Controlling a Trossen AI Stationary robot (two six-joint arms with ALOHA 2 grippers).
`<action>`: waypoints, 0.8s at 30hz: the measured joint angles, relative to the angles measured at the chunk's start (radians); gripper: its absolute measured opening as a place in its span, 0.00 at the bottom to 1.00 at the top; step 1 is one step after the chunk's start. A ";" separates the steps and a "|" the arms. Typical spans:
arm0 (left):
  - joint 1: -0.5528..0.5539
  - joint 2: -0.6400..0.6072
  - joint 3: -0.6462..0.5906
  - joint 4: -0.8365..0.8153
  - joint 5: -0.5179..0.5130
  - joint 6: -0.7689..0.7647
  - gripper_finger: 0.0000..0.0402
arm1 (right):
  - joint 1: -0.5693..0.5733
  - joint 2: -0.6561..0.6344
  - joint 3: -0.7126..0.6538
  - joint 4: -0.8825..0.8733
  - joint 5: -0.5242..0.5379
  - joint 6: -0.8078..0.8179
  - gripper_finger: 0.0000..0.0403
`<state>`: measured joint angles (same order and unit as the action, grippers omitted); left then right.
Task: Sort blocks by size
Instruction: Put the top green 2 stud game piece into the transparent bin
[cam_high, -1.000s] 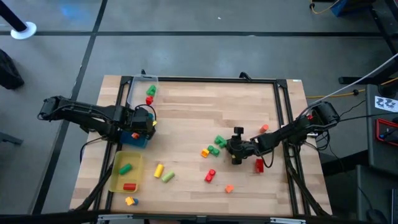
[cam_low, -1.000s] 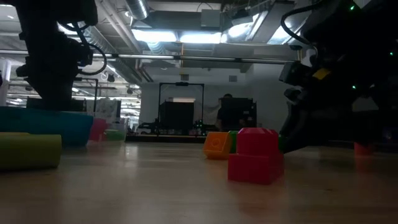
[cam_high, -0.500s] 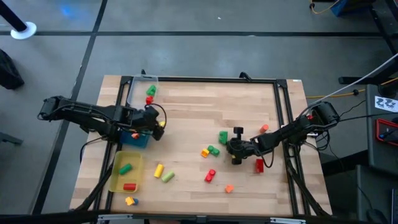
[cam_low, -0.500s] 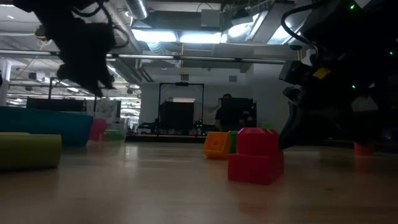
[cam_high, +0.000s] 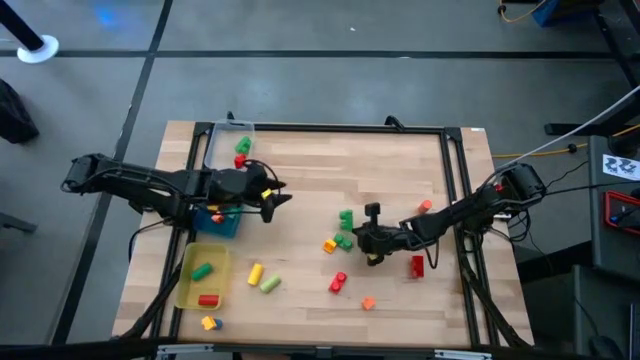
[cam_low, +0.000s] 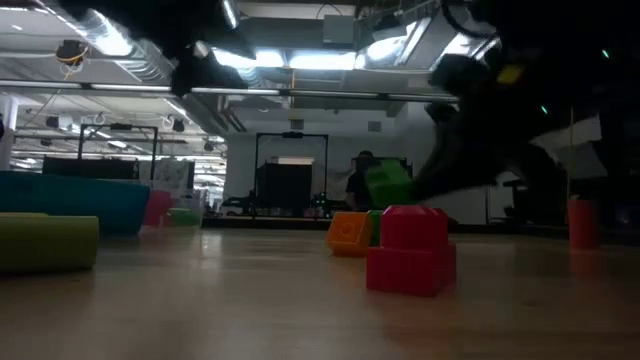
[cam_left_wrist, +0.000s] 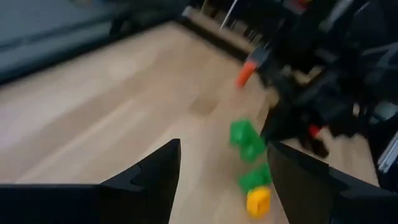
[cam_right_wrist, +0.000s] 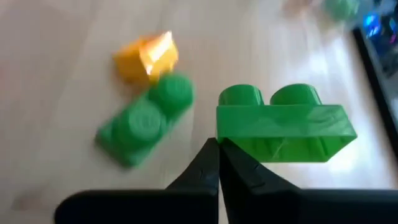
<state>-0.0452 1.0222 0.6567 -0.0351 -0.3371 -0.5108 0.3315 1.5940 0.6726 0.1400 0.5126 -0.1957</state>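
Note:
My right gripper (cam_high: 357, 230) is shut on a green two-stud brick (cam_right_wrist: 283, 124) held above the table's middle right; the brick also shows lifted in the low view (cam_low: 385, 185). Below it lie a second green brick (cam_right_wrist: 146, 118) and a yellow-orange block (cam_right_wrist: 146, 56). My left gripper (cam_high: 282, 197) is open and empty (cam_left_wrist: 224, 155), out over the table to the right of the blue tray (cam_high: 218, 220). Other blocks lie loose: a red brick (cam_low: 410, 250), a yellow cylinder (cam_high: 255, 273), a red block (cam_high: 338, 282). My right gripper has the green brick by its lower edge (cam_right_wrist: 225, 147) near one end, where the two closed fingertips meet. The fingers come slanting down from the table's right side. The brick is lifted clear of the table, tilted with its studs toward the table's left.
A clear tray (cam_high: 228, 145) at the far left holds a green and a red block. A yellow tray (cam_high: 203, 275) at the near left holds a green and a red block. Loose blocks lie near the front edge (cam_high: 368, 302) and by the right rail (cam_high: 425, 206).
My left gripper has moved from above the blue tray toward the table's right, out over the bare wood. My right gripper has gone toward the table's left and lifted the green brick clear of the table; the other green brick has stayed where it was.

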 joint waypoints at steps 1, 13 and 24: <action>0.000 0.016 0.000 0.047 0.000 0.026 0.56 | 0.000 0.000 0.016 0.002 -0.003 -0.033 0.01; 0.000 0.242 0.000 0.278 0.092 0.081 0.56 | -0.006 0.000 0.175 0.001 0.045 -0.419 0.01; -0.020 0.262 0.000 0.407 0.242 0.195 0.56 | -0.005 -0.001 0.252 0.122 0.073 -0.656 0.00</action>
<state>-0.0654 1.2846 0.6571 0.3716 -0.0950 -0.3160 0.3267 1.5932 0.9241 0.2617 0.5856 -0.8513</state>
